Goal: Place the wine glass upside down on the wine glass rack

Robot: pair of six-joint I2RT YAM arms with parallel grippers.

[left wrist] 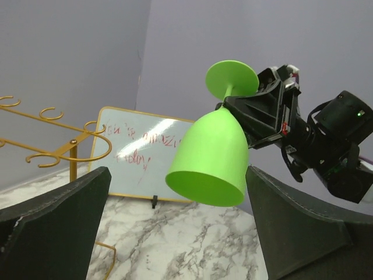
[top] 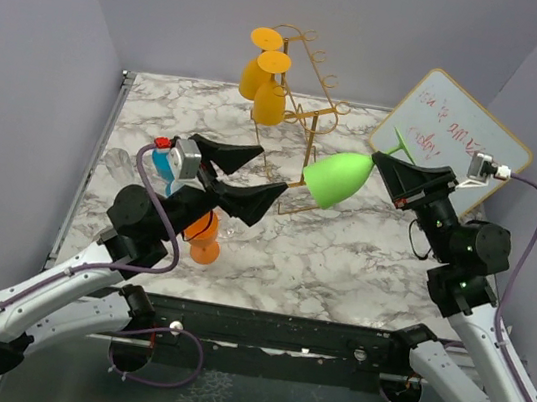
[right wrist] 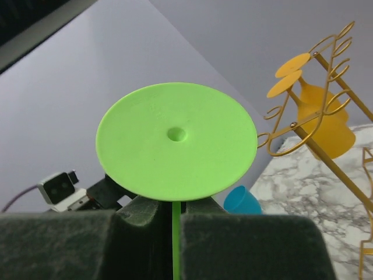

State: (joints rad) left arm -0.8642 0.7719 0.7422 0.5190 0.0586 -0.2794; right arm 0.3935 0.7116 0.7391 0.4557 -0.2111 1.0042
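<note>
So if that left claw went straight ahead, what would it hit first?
Likely the green wine glass, held by the right gripper, straight ahead of the left gripper, though depth is unclear.

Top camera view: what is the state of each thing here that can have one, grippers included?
green glass: held in the air by its stem, tilted, foot higher than mouth.
right gripper: shut on the green glass.
left gripper: open, empty.
rack: upright, two yellow glasses hanging upside down on it.
orange glass: on the table, seemingly upright, partly hidden.
blue glass: mostly hidden, cannot tell.
</note>
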